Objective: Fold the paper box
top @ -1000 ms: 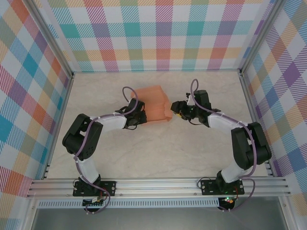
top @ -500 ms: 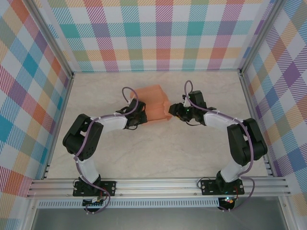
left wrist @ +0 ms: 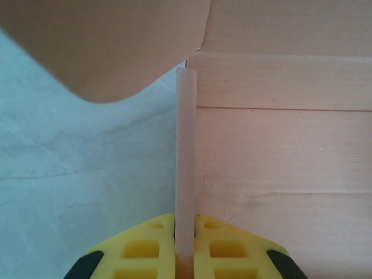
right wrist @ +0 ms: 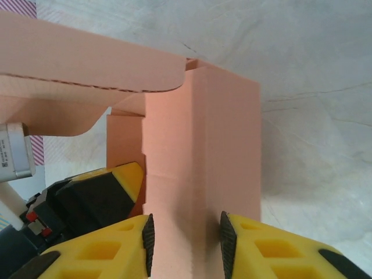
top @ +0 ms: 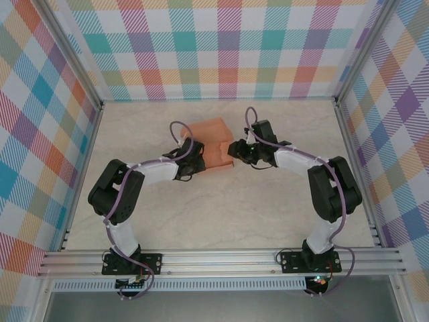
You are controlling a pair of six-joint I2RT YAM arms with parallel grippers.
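Note:
The salmon-orange paper box (top: 213, 137) stands partly folded at the middle back of the table. My left gripper (top: 196, 163) is at its near left corner, and in the left wrist view the yellow fingers (left wrist: 145, 250) are shut on a thin upright wall edge (left wrist: 186, 151) of the box. My right gripper (top: 233, 149) is against the box's right side. In the right wrist view it (right wrist: 186, 244) stands open, its black pads (right wrist: 149, 244) framing a folded side panel (right wrist: 203, 133) that lies just beyond them. The left gripper's finger (right wrist: 93, 197) shows behind that panel.
The pale marbled table (top: 221, 208) spreads in front of the arms. Plaid walls (top: 221, 47) close the back and both sides. An aluminium rail (top: 221, 258) runs along the near edge by the arm bases.
My right gripper has moved left and slightly back until it meets the box's right side, and that side has folded inward. The left gripper has kept its hold in place.

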